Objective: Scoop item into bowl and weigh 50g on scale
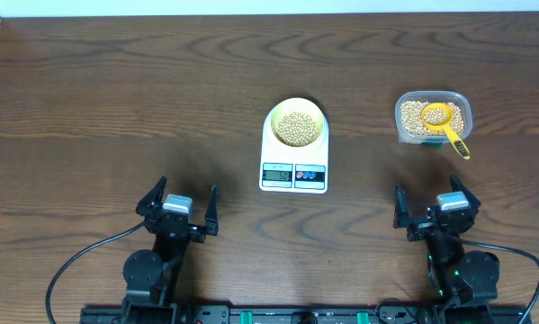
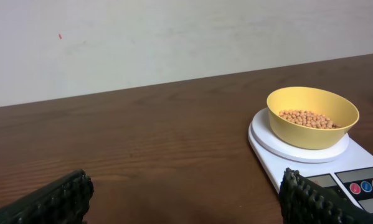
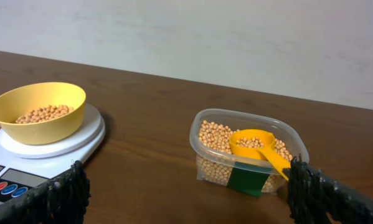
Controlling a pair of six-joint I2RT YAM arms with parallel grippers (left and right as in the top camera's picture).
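Observation:
A pale-yellow bowl (image 1: 296,124) (image 2: 312,116) (image 3: 38,111) holding tan beans (image 1: 296,128) (image 2: 309,118) (image 3: 44,114) stands on the white scale (image 1: 293,176) (image 2: 360,162) (image 3: 5,165) at the table's middle. More beans fill a clear plastic tub (image 1: 433,117) (image 3: 248,152) at the right, with a yellow scoop (image 1: 444,120) (image 3: 256,147) resting in it. My left gripper (image 1: 179,204) (image 2: 186,202) is open near the front edge, left of the scale, holding nothing. My right gripper (image 1: 437,204) (image 3: 189,196) is open near the front right, below the tub, also holding nothing.
The dark wooden table (image 1: 116,99) reaches back to a pale wall (image 2: 174,37). A green label (image 3: 247,180) is on the tub's front. Black cables (image 1: 80,256) run from the arm bases at the front edge.

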